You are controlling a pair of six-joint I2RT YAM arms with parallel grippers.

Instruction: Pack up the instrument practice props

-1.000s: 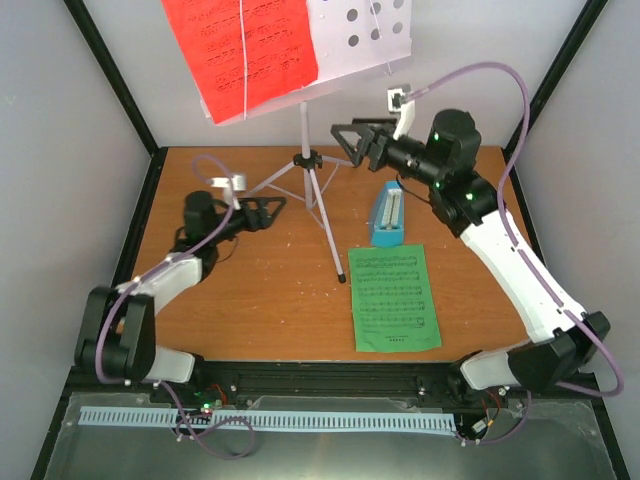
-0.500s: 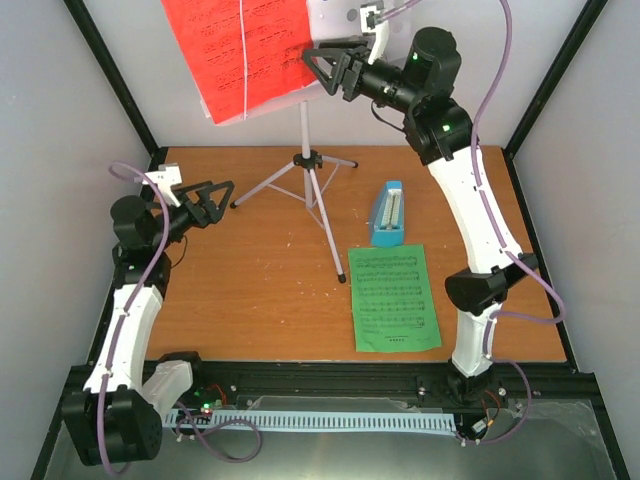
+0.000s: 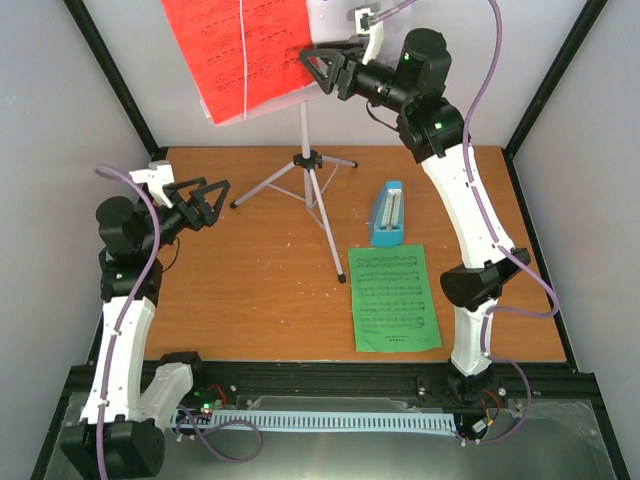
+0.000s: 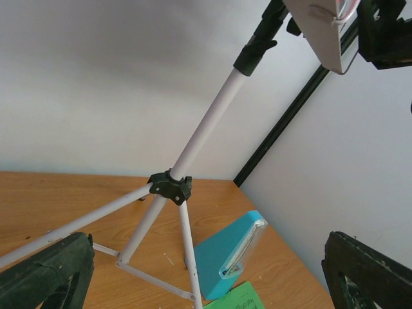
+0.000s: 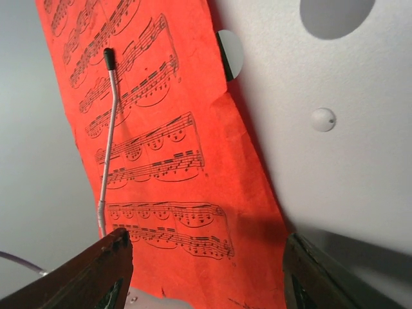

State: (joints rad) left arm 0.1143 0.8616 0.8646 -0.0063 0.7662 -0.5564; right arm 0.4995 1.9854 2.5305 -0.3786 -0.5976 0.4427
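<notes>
Red sheet-music page (image 3: 245, 50) on music stand (image 3: 305, 125), upper centre; right gripper (image 3: 316, 70) parted at its edge; left gripper (image 3: 216, 204) wide, mid-left.

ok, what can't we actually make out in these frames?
- Tray: in the top view it is cut off by the upper edge, and the right hand and arm cover its right part.
- Red page: in the right wrist view its top and bottom run out of frame. Whether the hand touches it is unclear.
- Green page: in the top view the notes are too small to read. The left wrist view shows only a corner.
</notes>
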